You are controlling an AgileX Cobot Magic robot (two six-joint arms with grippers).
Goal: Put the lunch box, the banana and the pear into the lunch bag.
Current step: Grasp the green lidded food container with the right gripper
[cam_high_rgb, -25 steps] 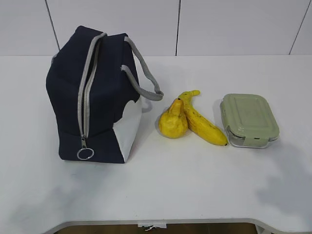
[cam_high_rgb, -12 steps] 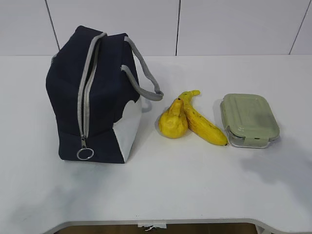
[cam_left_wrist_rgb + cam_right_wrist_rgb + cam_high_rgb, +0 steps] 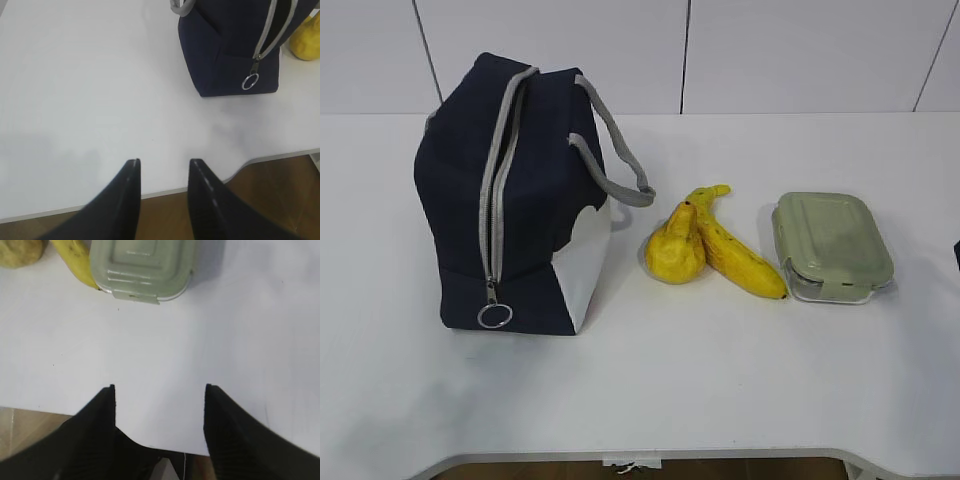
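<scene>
On the left of the white counter (image 3: 720, 390) we see the lunch bag (image 3: 510, 200). It is big, boxy and dark blue, with a white side panel. It stands upright. Its grey zipper (image 3: 495, 190) runs down the front, and the round metal ring pull (image 3: 494, 316) hangs low, near the counter. Two grey handles (image 3: 620, 160) loop out from the top toward the right.

Just to the right of the bag we see the pear (image 3: 674, 250). It is plump and yellow and lies on the counter near the bag's white panel. The banana (image 3: 735, 252) lies right against the pear, touching it. It is long and curved, with its stem pointing up and away from us.

Next comes the lunch box (image 3: 830, 246), just beside the banana's tip. Its pale green lid is on, and it sits flat on the counter.

Our left hand (image 3: 162, 165) hangs over the front edge of the counter, well apart from the bag. Its two dark fingers are a little apart and hold nothing.

Our right hand (image 3: 159, 388) hangs over the counter in front of the lunch box, apart from it. Its fingers are spread wide and it is released, with nothing between them
</scene>
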